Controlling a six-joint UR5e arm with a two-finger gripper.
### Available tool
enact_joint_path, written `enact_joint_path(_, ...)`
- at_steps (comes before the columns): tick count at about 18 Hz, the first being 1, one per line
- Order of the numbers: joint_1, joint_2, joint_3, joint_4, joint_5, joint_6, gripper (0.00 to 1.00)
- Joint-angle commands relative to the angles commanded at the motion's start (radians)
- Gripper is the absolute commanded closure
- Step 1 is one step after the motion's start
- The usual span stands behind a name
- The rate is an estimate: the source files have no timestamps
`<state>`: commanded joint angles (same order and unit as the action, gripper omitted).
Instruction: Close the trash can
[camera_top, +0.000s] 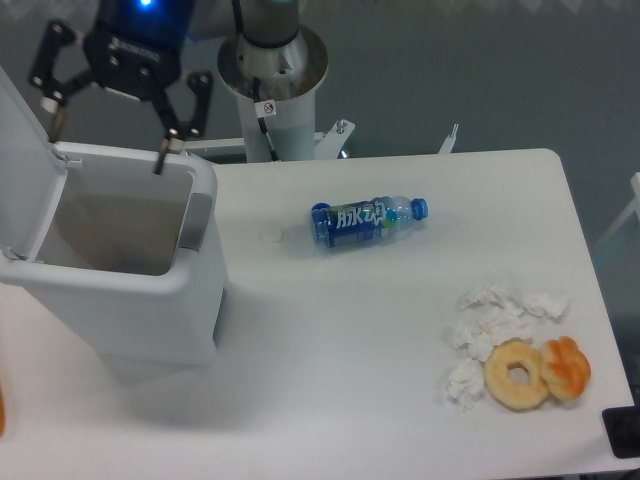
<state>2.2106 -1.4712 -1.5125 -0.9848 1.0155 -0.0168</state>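
Where the desk (330, 340) meets its left edge:
Bin: the trash can (125, 280) stands with its mouth open, lid (22, 145) tipped up on the left, grey tab on the right rim.
Hand: the gripper (105, 125) hangs above the bin's back rim, fingers spread wide, holding nothing.
Middle: bottle (368, 222) lying flat.
Near right corner: tissues (490, 325), a doughnut and a bun (535, 373).

I work in what looks like a robotics lab. My arm rises from a grey metal pedestal (272, 75) bolted behind a plain white table (400, 330), against a bare grey-blue floor. Below and to the side of my tool lie staged test items: a blue-labelled clear plastic bottle (368, 221), crumpled white tissues (490, 325), and a tan ring doughnut (517, 374).
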Motion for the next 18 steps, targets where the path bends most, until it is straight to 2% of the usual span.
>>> enact_joint_path(7,-0.043,0.049,-0.005,0.000,-0.142,0.000,0.00)
enact_joint_path(15,-0.146,0.052,-0.018,0.000,-0.160,0.000,0.00)
enact_joint_path(18,-0.166,0.054,-0.025,-0.002,-0.201,-0.003,0.00)
